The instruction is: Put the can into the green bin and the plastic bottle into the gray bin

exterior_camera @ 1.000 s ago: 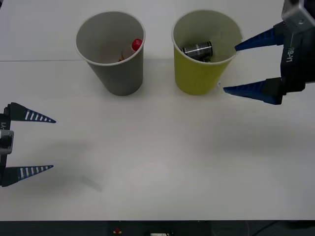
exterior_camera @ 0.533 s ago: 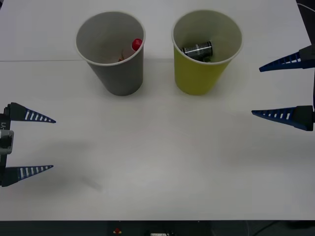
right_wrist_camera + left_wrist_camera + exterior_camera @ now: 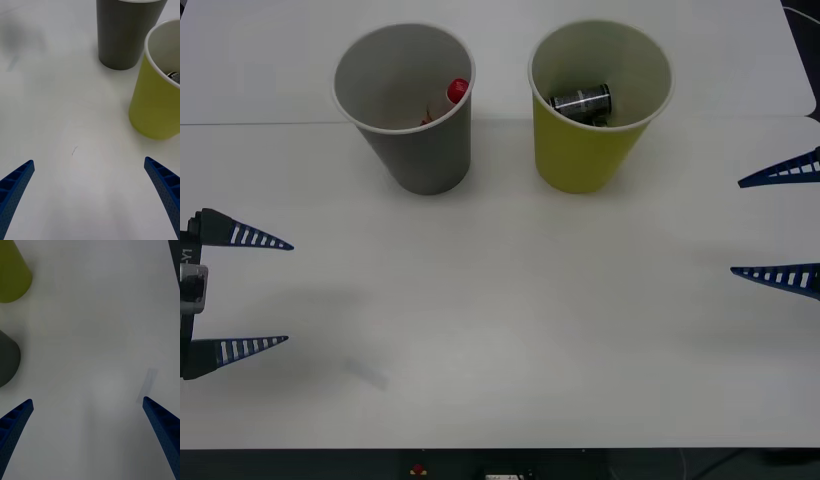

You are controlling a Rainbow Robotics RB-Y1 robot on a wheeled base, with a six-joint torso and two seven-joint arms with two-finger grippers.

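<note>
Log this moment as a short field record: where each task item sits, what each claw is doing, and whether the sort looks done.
can: lying inside the green bin
plastic bottle: inside the gray bin, red cap up against the wall
bins: upright, side by side on the white table, apart
left claw: open, empty, at the table's left edge
right claw: open, empty, at the right edge, clear of the green bin
sort status: both items appear binned

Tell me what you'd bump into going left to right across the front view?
Left end effector with blue ribbed fingers → gray paper cup bin → yellow-green paper cup bin → right end effector.
</note>
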